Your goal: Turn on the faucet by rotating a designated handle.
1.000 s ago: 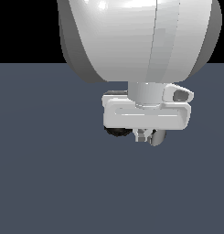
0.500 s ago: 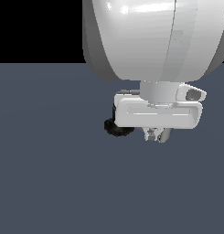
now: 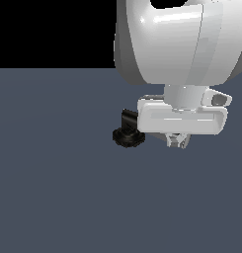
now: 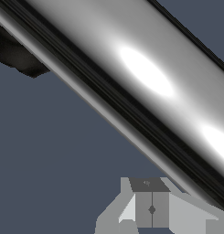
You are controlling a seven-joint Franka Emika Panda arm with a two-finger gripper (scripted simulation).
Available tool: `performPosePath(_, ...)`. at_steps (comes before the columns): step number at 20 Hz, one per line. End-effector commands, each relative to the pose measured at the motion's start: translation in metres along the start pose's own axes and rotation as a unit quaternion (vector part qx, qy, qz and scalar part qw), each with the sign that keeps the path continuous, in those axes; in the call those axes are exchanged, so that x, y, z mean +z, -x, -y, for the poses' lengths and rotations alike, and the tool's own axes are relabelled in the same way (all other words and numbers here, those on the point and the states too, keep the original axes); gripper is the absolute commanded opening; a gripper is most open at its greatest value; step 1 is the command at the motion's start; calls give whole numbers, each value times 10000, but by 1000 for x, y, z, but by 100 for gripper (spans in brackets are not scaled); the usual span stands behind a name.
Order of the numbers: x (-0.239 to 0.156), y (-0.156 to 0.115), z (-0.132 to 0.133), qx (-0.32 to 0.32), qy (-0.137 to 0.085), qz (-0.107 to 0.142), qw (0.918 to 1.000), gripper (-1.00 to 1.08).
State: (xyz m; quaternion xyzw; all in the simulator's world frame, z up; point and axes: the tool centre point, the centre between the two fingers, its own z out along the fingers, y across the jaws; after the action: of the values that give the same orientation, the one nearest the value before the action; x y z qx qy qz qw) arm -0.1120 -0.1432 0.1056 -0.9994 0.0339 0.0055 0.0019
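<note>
Beside faucet (image 3: 128,134) base, fingertips visible below gripper body; handle (image 4: 131,87) close.

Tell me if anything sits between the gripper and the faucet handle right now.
Nothing visible does. In the wrist view the handle fills the frame right by the fingers, with only bare floor and a dark piece of the faucet around it. In the exterior view the gripper hangs beside the faucet and hides the handle, so contact cannot be told.
</note>
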Motion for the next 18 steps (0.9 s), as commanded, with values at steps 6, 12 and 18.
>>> performPosePath(6,-1,-28,-15,-62,11,-47,10000,-100)
performPosePath(12,-1,-44,-30,-50,12,-48,10000,-100)
performPosePath(18,-1,-60,-46,-36,13,-50,10000,-100)
